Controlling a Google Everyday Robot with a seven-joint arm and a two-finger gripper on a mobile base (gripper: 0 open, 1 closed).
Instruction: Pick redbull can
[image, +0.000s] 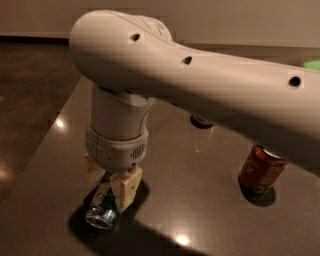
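The redbull can (102, 210) lies on its side on the dark table (200, 210) at the front left, its shiny silver end facing me. My gripper (109, 186) is straight down over it. One cream finger sits on each side of the can but they don't press against its body yet. The can rests on the table under the wrist. My white arm (200, 75) crosses the top of the view and hides the can's far end.
A dark red soda can (260, 172) stands upright at the right. Another can (201, 120) at the back is mostly hidden behind my arm. The table's left edge (45, 145) runs near the gripper, with dark floor beyond.
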